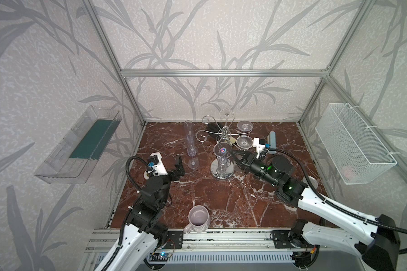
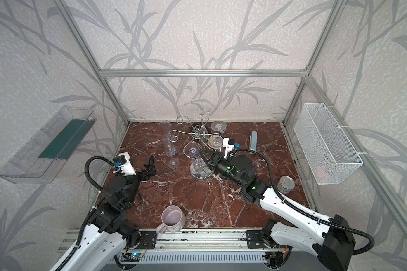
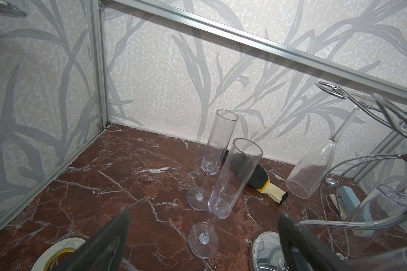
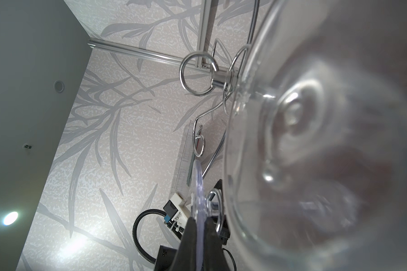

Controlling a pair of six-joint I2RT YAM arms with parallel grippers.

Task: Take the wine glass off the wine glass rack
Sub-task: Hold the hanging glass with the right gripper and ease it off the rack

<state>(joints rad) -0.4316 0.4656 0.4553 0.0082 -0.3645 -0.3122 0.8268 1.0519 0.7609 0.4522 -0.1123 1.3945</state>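
Observation:
The chrome wine glass rack (image 1: 223,132) (image 2: 197,134) stands at the back middle of the marble table on a round mirror base (image 1: 229,172). Several clear glasses hang upside down from its curled arms. My right gripper (image 1: 230,153) (image 4: 199,219) is shut on the flat foot of the nearest hanging wine glass (image 1: 222,150) (image 2: 192,150) (image 4: 197,185), whose bowl hangs over the base. A blurred glass bowl (image 4: 315,140) fills much of the right wrist view. My left gripper (image 1: 179,167) (image 3: 203,234) is open and empty, left of the rack.
Two tall flutes (image 1: 189,138) (image 3: 235,178) stand between the left gripper and the rack. A lilac mug (image 1: 199,219) sits at the front edge. A tape roll (image 3: 57,253), a black glove (image 3: 261,178), a blue-grey stapler (image 1: 272,142) and a tin (image 2: 286,184) also lie about.

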